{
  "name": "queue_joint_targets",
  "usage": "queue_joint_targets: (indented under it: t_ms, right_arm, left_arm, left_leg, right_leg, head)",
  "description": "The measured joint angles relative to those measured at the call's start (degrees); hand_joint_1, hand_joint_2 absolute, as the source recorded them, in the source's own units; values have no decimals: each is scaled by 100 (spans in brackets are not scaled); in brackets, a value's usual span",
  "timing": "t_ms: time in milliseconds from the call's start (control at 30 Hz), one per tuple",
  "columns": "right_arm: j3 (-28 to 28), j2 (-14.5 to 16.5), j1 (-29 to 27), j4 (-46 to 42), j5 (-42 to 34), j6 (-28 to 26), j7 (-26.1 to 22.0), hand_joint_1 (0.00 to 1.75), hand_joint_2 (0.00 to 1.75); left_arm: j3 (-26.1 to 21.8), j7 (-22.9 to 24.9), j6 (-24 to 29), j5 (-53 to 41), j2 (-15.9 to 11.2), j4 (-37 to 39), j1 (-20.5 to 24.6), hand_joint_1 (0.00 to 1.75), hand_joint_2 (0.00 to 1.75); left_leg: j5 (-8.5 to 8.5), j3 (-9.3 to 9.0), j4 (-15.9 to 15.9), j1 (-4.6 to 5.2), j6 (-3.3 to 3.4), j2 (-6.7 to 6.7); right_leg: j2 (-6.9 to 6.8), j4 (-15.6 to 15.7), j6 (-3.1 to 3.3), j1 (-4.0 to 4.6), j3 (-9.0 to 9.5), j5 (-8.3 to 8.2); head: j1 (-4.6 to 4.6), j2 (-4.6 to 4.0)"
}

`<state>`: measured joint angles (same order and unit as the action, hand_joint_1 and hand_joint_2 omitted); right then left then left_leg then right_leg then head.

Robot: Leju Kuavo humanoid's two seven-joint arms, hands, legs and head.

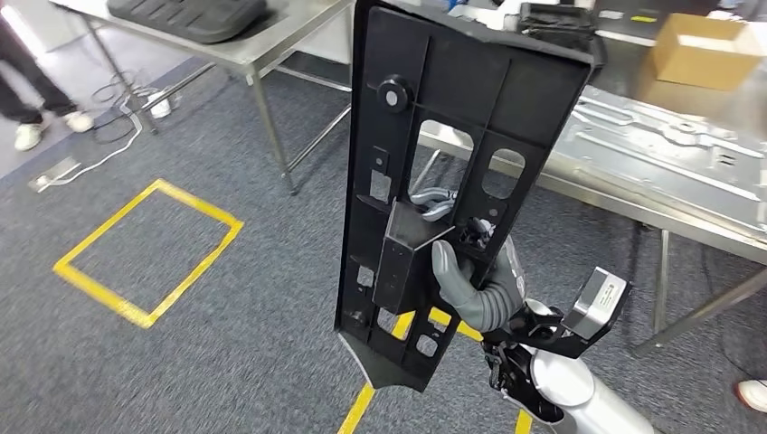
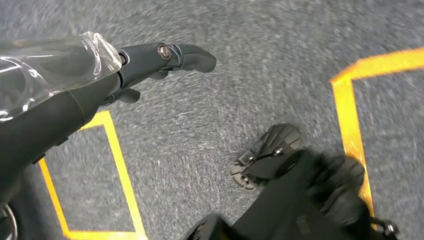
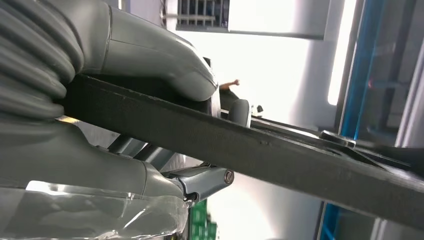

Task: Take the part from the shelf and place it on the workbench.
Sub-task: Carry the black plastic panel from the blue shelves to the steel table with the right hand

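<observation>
The part [image 1: 434, 154] is a long black plastic panel with ribs and cut-out windows, held upright in the middle of the head view. My right hand [image 1: 478, 276] grips its lower half, grey thumb on the near face and fingers behind it. The right wrist view shows the panel's edge [image 3: 260, 150] clamped between thumb [image 3: 165, 65] and fingers. My left hand [image 2: 150, 62] hangs over the carpet with nothing in it, dark fingers stretched out. The steel workbench [image 1: 660, 163] stands at the right behind the panel.
A cardboard box [image 1: 705, 50] and a flat metal sheet [image 1: 687, 145] lie on the workbench. A second steel table [image 1: 262, 45] with a black moulded part [image 1: 190, 16] stands at upper left. Yellow tape squares [image 1: 149, 249] mark the grey carpet. A person's feet [image 1: 36, 127] stand far left.
</observation>
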<state>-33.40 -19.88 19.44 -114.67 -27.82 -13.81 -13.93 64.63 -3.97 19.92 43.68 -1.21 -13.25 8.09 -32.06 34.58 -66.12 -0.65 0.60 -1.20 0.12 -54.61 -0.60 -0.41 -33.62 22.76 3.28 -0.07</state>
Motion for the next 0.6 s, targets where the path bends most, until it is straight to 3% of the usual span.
queue_joint_targets:
  t_ms: [67, 100, 167, 233, 300, 367, 433, 500, 567, 600]
  right_arm:
    - [-4, 1, -2, 2, -12, 0, 15, 175, 175]
    - [-6, 1, -4, 2, -18, 0, 21, 175, 175]
    - [-7, 1, -5, 3, -28, -3, 28, 175, 175]
    - [-7, 1, -2, 3, -28, -8, 31, 175, 175]
    - [-5, 0, -3, 3, -26, -16, 32, 175, 175]
    - [-3, -3, -12, 2, -22, -25, 31, 175, 175]
    - [2, -8, -11, 0, -17, -33, 24, 175, 175]
    - [3, -9, -9, 0, -14, -40, 19, 175, 175]
    - [1, -7, -24, 1, -12, -43, 20, 175, 175]
    - [0, -6, -32, 1, -13, -44, 21, 175, 175]
  left_arm:
    - [-1, -9, 1, 10, 3, 0, 21, 0, 175]
    - [-2, -13, 4, 13, 3, 0, 36, 0, 175]
    - [-2, -11, 9, 12, 3, 0, 30, 0, 175]
    - [-2, -12, 13, 8, 3, 0, 14, 0, 175]
    - [-1, -14, 15, 2, 4, 0, 8, 0, 175]
    - [0, -16, 17, -6, 17, 0, 8, 0, 175]
    - [1, -22, 24, -11, 27, 1, 21, 0, 175]
    - [1, -25, 28, -12, 26, 2, 16, 0, 175]
    - [1, -25, 28, -12, 27, 2, -4, 0, 175]
    - [1, -25, 29, -12, 27, 2, -9, 0, 175]
  left_leg:
    - [-197, 330, -646, -3, -27, 55]
    - [-131, 353, -664, -4, -30, 61]
    - [273, 80, -24, -15, -16, 155]
    - [604, -246, 776, -43, 20, 476]
    - [664, -346, 1078, -41, 74, 651]
    - [684, -373, 1113, -30, 151, 520]
    - [716, -413, 1153, -40, 232, 371]
    - [715, -430, 1170, -31, 275, 212]
    - [698, -434, 1168, -17, 286, 41]
    - [688, -437, 1168, -15, 284, -41]
  right_leg:
    - [164, -2, 6, 3, -4, -4]
    - [250, -3, 4, 2, 0, -6]
    - [426, -7, -11, -5, 16, -10]
    - [586, -24, -54, 1, -9, -18]
    - [726, -28, -128, -3, -68, -39]
    - [827, -20, -201, -31, -107, -59]
    - [597, -261, -252, -23, -230, 87]
    - [217, -960, -288, -10, -565, 444]
    - [76, -1663, -317, -28, -918, 692]
    - [54, -1758, -326, -38, -971, 674]
  head:
    - [-6, 0]
    - [-7, 0]
    - [-7, 0]
    - [-6, 0]
    - [-3, 0]
    - [-5, 0]
    - [10, 0]
    - [30, 0]
    - [31, 0]
    - [31, 0]
